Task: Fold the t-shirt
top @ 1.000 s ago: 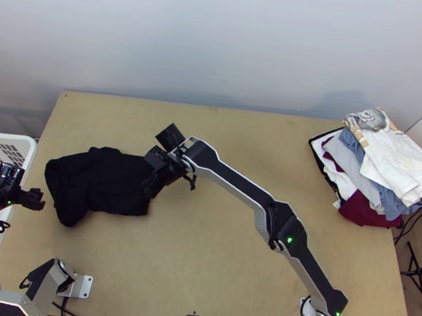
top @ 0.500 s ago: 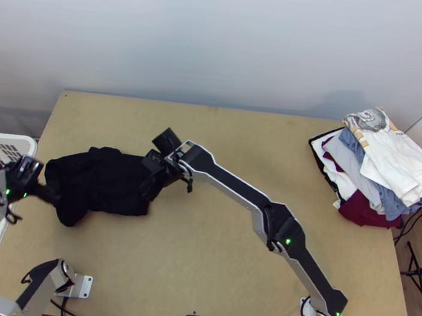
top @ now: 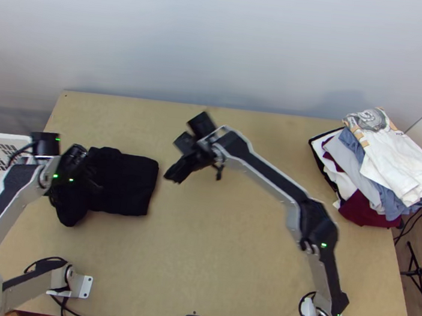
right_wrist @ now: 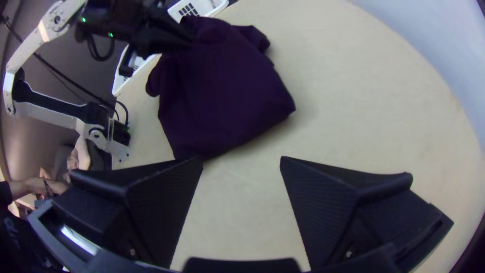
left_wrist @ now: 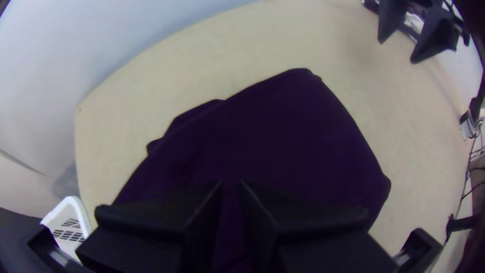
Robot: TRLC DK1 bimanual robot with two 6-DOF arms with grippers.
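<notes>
The left gripper (left_wrist: 231, 183), fingers slightly parted, hangs over the shirt (left_wrist: 283, 131) with no cloth visibly pinched, probably placed to take its outer end. The right gripper (right_wrist: 241, 161) gapes empty beside it, presumably giving room. The shirt lies bundled, seemingly part-folded, on the table (top: 229, 268), toward the left arm.

The black t-shirt (top: 124, 182) lay in a compact, folded bundle on the left part of the table (top: 230, 262) — how many times it had been folded could not be told. The end toward the table's middle was fairly flat and squared off, with smooth edges. The outer end was looser and partly hidden, a rounded lobe jutting toward the near edge — and a bit of cloth stuck out along the far side.
</notes>
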